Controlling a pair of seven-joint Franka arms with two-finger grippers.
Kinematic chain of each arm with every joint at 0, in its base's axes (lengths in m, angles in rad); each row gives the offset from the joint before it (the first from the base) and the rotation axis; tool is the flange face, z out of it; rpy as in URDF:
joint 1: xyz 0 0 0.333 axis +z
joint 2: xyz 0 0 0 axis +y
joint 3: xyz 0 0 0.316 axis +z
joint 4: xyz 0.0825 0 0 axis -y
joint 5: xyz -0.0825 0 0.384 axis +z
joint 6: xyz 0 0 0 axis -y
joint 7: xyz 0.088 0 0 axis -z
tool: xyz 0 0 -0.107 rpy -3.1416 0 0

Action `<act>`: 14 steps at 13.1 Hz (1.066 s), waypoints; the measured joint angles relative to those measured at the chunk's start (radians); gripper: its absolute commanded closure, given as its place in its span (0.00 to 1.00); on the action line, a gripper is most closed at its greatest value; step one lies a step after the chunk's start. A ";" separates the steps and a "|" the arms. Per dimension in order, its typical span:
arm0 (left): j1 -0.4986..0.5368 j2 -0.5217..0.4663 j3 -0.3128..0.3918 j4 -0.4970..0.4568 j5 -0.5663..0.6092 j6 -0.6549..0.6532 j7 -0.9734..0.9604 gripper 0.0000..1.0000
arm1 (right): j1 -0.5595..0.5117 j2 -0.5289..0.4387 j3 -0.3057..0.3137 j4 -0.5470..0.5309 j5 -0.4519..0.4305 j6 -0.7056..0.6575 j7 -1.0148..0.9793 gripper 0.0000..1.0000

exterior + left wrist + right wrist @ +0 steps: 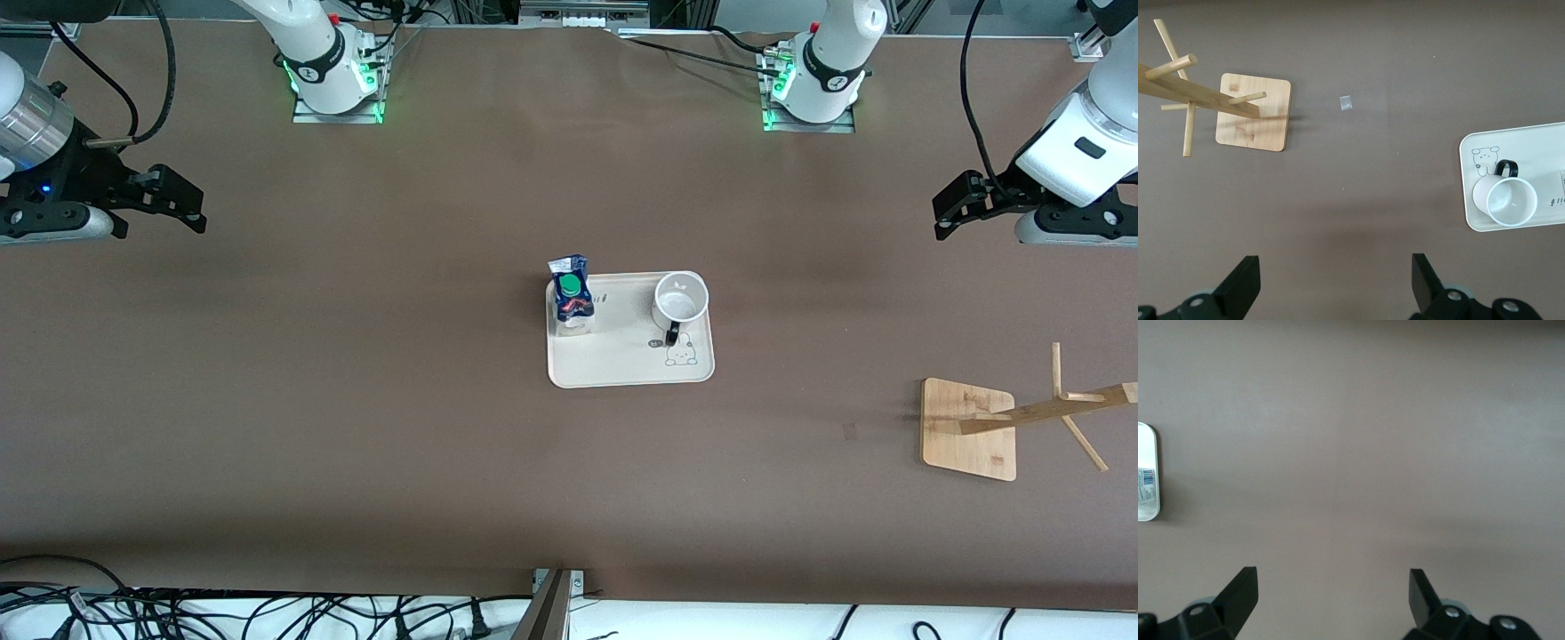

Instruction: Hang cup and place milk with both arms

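The white cup [681, 302] with a black handle stands upright on a cream tray [622, 364] at the table's middle, and also shows in the left wrist view [1509, 200]. The blue and white milk carton [571, 295] with a green cap stands on the same tray, at its end toward the right arm. My left gripper [944, 212] is open and empty, up over bare table at the left arm's end; its wrist view shows the jaws wide apart [1336, 263]. My right gripper [188, 203] is open and empty over bare table at the right arm's end [1331, 577].
A wooden cup rack [1022, 416] with pegs stands on a square base toward the left arm's end, nearer the front camera than the tray, and shows in the left wrist view [1205, 100]. A small square mark [849, 431] lies on the table beside it. Cables run along the table's front edge.
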 measured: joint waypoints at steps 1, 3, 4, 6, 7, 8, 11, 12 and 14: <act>0.000 0.000 0.000 0.000 0.000 0.000 0.000 0.00 | 0.000 0.000 0.000 0.000 0.000 -0.002 0.000 0.00; 0.000 0.000 0.000 0.000 0.000 0.000 0.000 0.00 | 0.000 0.001 0.000 0.000 0.000 -0.006 0.000 0.00; 0.001 0.000 0.000 0.000 0.000 0.000 0.000 0.00 | 0.000 0.001 0.000 0.000 0.000 -0.006 0.000 0.00; 0.001 0.000 0.000 0.000 0.000 0.000 0.000 0.00 | 0.000 0.001 0.000 0.000 0.000 -0.006 0.000 0.00; 0.001 0.000 0.000 0.000 0.000 0.000 0.000 0.00 | 0.000 0.001 0.000 0.000 0.000 -0.006 0.000 0.00; 0.001 0.000 0.000 0.000 0.000 0.000 0.000 0.00 | 0.000 0.001 0.000 0.000 0.000 -0.006 0.000 0.00; 0.001 0.000 0.000 0.000 0.000 0.000 0.000 0.00 | 0.000 0.005 0.000 0.000 0.000 -0.007 0.000 0.00; 0.001 0.000 0.000 0.000 0.000 0.000 0.000 0.00 | 0.000 0.008 0.000 0.000 0.000 -0.007 0.000 0.00; 0.001 0.000 0.000 0.000 0.000 0.000 0.000 0.00 | 0.000 0.014 0.000 0.000 0.000 -0.007 0.000 0.00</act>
